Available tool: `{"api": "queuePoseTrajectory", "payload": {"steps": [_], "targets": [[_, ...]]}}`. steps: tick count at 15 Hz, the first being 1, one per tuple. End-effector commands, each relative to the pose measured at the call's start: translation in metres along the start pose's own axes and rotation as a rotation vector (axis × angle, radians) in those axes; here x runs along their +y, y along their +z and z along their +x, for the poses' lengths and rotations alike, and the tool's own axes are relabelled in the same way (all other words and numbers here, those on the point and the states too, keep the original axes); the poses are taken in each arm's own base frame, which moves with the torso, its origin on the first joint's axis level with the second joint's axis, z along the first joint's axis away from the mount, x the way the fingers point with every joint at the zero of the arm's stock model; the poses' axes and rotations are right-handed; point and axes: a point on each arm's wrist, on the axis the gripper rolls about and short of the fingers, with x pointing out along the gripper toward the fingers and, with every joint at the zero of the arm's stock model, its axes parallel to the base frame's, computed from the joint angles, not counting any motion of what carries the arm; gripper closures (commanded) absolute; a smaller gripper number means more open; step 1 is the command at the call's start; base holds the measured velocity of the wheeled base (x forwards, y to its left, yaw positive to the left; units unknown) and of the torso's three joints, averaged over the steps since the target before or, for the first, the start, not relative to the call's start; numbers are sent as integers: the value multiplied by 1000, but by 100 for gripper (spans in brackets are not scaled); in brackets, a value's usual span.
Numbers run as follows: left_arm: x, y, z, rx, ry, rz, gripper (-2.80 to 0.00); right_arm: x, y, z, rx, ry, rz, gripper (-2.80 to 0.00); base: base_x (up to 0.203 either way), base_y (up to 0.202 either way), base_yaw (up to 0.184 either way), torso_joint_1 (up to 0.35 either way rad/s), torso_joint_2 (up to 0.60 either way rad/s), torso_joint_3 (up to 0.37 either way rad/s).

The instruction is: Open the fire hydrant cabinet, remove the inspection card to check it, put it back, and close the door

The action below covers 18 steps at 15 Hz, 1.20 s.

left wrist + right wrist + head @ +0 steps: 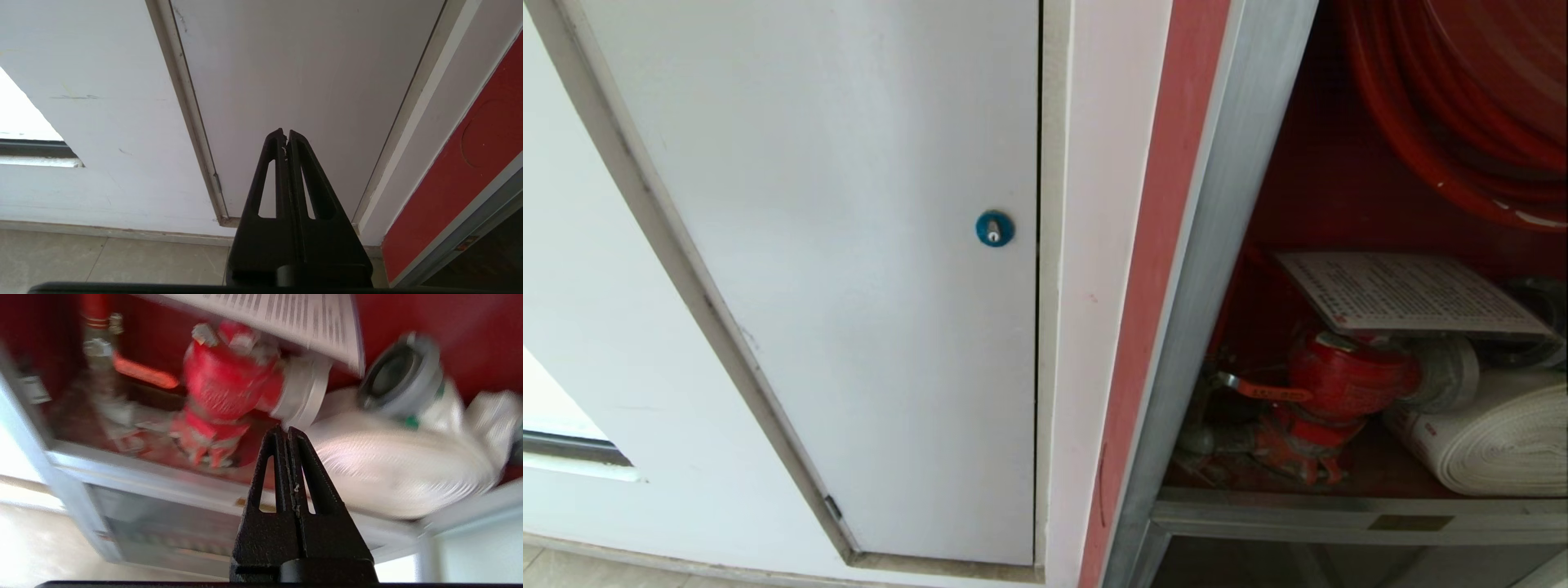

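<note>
Nearest in the right wrist view, the right gripper (287,435) fills the lower centre of the frame with its two black fingers pressed together and nothing between them, tips aimed into the open cabinet. In the left wrist view the left gripper (285,136) is likewise closed and empty, pointing at the plain white panel (302,81) near its lower corner, above the tiled floor (102,257).

In the head view the fire hydrant cabinet (1217,269) takes up the right side of the frame, its silver frame running on a slant from upper right to lower centre, red inside. At its sill the white rolled hose (1494,441) lies at lower right, and the red valve (1343,384) stands just left of it. The inspection card (1409,294) rests on top of the valve, roughly flat, its long axis running left to right across the frame and its near edge tipped toward the lower right. It is densely printed in small rows, but the text is too fine to read; a red mark shows at its near left corner. Behind and above, the red hose reel (1462,98) curves through the upper right corner. The round blue lock (995,228) sits on the white panel at centre left.
</note>
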Motion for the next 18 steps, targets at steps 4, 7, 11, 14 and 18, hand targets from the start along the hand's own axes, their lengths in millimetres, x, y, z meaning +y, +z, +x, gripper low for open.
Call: {"api": "queuePoseTrajectory", "payload": {"steps": [4,7,11,14,18], "targets": [[0,0,0,2,0,1,0,-5,7,37,142,-19,-314,0,0,0,0,0,0,0],[0,0,0,2,0,0,0,-7,2,44,218,-47,-514,0,0,0,0,0,0,0],[0,0,0,2,0,0,0,-15,3,44,269,-93,-757,0,0,0,0,0,0,0],[0,0,0,2,0,0,0,-15,4,40,259,-103,-821,0,0,0,0,0,0,0],[0,0,0,2,0,0,0,-20,15,41,246,-132,-832,0,0,0,0,0,0,0]]}}
